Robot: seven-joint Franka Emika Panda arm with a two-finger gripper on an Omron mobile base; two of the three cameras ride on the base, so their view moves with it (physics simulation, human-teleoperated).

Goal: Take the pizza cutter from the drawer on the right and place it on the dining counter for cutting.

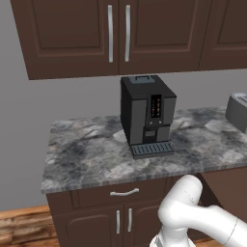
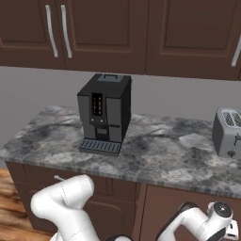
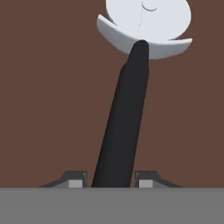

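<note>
Closest to the hand camera, the two dark finger tips (image 3: 75,178) are rising at the bottom of the frame, and I am seeing the gripper (image 3: 112,179) narrowed around the dark handle of the pizza cutter (image 3: 127,118). That handle is running from between the tips at bottom centre up toward the top of the frame, where the pale round wheel (image 3: 146,22) is sitting in its guard at upper centre. Each tip is sitting just beside the handle, one on either side; whether the pads are pressing it firmly I cannot tell, so I am treating this as a grip that is closing, not one I trust yet. Behind the cutter the whole background is a flat brown surface, which I am taking for the drawer floor (image 3: 48,96).

I am judging the step as the grasp inside the drawer: the cutter is down in there, not yet lifted. In the left base view the white arm (image 1: 193,217) is bending low at the lower right, below the marbled wall counter (image 1: 87,154) with the black coffee machine (image 1: 147,116); a toaster (image 2: 228,132) is standing at the right edge of the right base view.

Next I am needing a straight lift clear of the drawer without tilting the handle, then a carry to the dining counter
</note>
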